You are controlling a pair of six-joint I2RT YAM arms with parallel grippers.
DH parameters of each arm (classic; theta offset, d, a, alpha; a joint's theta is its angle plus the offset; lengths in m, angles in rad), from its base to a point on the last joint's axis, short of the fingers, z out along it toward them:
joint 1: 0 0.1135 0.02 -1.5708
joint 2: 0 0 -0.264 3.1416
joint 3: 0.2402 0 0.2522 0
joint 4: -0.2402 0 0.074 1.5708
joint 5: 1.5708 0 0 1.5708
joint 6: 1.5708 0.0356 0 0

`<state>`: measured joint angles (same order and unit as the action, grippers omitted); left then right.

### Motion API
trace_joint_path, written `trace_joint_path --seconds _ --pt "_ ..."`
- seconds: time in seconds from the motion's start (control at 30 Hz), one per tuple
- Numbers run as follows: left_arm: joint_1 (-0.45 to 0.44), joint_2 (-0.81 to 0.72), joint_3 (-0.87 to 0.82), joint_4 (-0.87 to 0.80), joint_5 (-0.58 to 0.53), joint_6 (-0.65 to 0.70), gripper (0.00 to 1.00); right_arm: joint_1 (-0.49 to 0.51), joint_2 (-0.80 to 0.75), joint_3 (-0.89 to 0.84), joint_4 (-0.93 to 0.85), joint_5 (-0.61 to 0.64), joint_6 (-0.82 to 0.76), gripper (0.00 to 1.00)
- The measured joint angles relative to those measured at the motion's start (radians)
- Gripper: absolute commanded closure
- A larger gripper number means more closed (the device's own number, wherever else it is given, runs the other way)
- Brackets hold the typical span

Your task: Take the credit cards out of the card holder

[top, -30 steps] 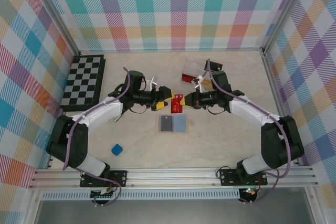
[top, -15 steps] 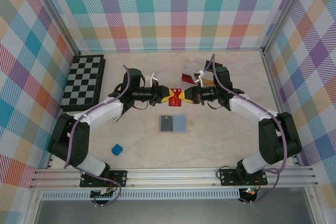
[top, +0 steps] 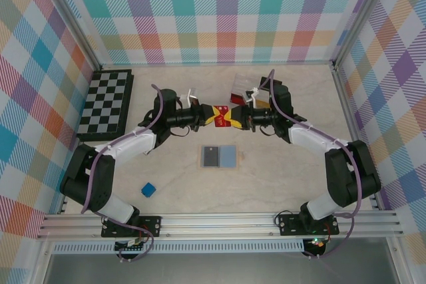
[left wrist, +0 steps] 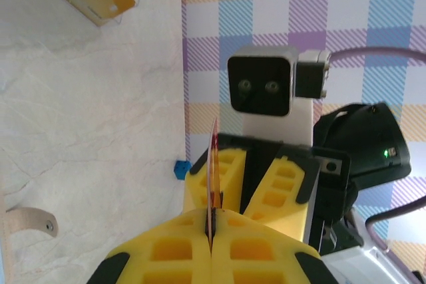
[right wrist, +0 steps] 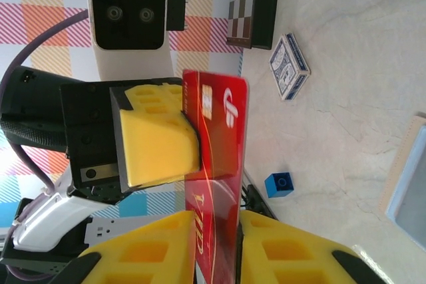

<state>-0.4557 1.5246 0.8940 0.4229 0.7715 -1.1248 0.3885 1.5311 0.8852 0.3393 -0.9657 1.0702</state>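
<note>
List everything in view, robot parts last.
red rectangular credit card: 1, red with pale markings, held between grippers
dark credit card: 1, dark grey, on holder's left panel
open two-panel card holder: 1, light blue lining, table centre
small blue cubes: 2, blue, near-left table and right table edge
chessboard: 1, black-and-white, far left
clear plastic compartment box: 1, clear, red and yellow contents, far centre
playing-card pack: 1, blue-white, near chessboard
left gripper: 1, yellow fingers, shut on red card
right gripper: 1, yellow fingers, jaws parted at card's other end
</note>
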Motion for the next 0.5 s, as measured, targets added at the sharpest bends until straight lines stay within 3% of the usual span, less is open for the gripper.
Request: trace_joint_path --seconds 0.13,0.17,0.33,0.4,0.5 --pt "0.000 -0.008 0.000 0.010 -0.033 -0.014 1.00 0.010 0.000 -0.003 0.027 0.026 0.038 0.96" --pt "0.000 -0.008 -0.001 0.008 -0.040 -0.013 0.95 0.010 0.000 -0.002 0.026 0.033 0.039 0.99" --pt "0.002 -0.011 0.000 -0.068 -0.090 0.013 0.47 0.019 0.000 0.080 -0.174 0.113 -0.111 1.00" --pt "0.013 -0.030 0.001 -0.161 -0.121 0.052 0.34 0.025 0.000 0.157 -0.326 0.196 -0.233 1.00" --pt "0.034 -0.069 0.024 -0.348 -0.183 0.120 0.23 0.026 0.000 0.267 -0.509 0.332 -0.420 1.00"
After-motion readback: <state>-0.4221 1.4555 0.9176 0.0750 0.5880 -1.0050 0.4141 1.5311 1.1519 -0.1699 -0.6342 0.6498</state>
